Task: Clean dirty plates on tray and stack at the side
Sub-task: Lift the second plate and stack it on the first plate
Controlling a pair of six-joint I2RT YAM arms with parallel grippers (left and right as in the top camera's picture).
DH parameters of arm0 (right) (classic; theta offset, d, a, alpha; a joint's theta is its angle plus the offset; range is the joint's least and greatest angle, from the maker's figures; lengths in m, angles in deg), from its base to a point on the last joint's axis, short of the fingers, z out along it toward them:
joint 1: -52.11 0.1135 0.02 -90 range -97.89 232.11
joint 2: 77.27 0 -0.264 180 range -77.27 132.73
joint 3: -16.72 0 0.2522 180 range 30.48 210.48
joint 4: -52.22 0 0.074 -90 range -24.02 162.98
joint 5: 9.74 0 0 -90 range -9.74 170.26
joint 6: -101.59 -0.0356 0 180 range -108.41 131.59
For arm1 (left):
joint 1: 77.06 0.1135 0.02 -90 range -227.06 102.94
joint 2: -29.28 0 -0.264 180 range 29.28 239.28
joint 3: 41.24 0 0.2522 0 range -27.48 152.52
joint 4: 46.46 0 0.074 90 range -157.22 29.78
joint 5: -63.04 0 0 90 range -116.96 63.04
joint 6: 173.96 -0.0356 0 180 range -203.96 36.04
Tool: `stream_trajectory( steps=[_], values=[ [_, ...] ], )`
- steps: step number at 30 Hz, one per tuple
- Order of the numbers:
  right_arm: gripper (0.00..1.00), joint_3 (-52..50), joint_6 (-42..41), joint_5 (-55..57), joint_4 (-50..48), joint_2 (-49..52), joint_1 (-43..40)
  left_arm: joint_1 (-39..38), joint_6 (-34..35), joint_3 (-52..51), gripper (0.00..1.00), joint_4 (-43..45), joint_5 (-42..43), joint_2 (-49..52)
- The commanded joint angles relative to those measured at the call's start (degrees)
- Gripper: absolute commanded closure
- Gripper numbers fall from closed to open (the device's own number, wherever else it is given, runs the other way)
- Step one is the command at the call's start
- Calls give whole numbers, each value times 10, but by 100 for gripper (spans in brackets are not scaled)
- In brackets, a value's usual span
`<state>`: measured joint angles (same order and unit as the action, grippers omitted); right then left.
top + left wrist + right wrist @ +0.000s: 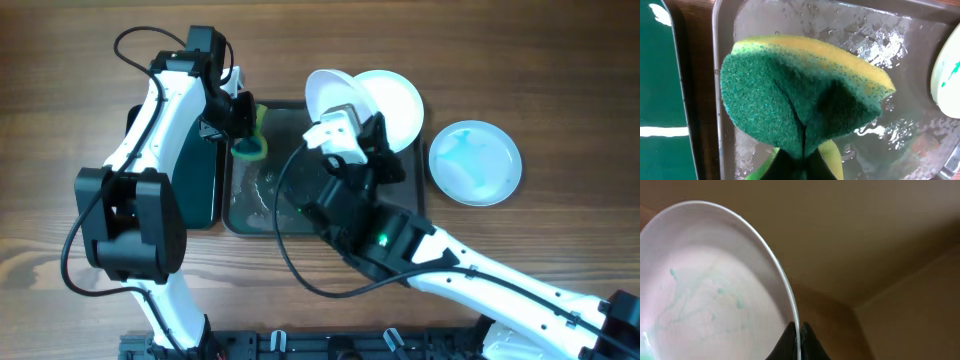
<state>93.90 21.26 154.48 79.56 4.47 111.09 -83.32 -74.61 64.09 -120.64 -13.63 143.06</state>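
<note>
1. Currently the left gripper (pixel 800 169) is clamped on the green-and-yellow sponge (pixel 800 95), which hangs over the upper left corner of the wet tray (pixel 255 205).
2. The right gripper (pixel 799 332) pinches the held plate (pixel 715 295) by its rim. The plate is tipped up off the tray at upper centre of the overhead view, with faint teal smears on its face.
3. From the sponge, this plate lies to the right and close by. The left arm is the nearer wiper, but I judge the right gripper must next move the plate away and let it go.
4. A second plate (pixel 400 100) sits at the tray's upper right, and a third plate (pixel 475 162), smeared teal, rests on the table right of the tray.
</note>
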Motion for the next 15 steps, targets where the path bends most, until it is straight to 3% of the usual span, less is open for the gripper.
stream_trajectory(
  steps=[1, 5, 10, 12, 15],
  values=[
    [96, 5, 159, 72, -61, -9, 16, 0, 6, 6, 96, 2, 1, -13],
    [96, 5, 202, 101, -89, -9, 19, 1, 6, 6, 96, 2, 1, -13],
    [96, 2, 157, 64, -87, -9, 19, 0, 6, 6, 96, 2, 1, -13],
    [96, -2, 87, 25, -49, -9, 19, 0, 6, 6, 96, 2, 1, -13],
    [96, -2, -80, -104, 67, -9, 9, 0, 6, 6, 96, 2, 1, -13]
  ],
)
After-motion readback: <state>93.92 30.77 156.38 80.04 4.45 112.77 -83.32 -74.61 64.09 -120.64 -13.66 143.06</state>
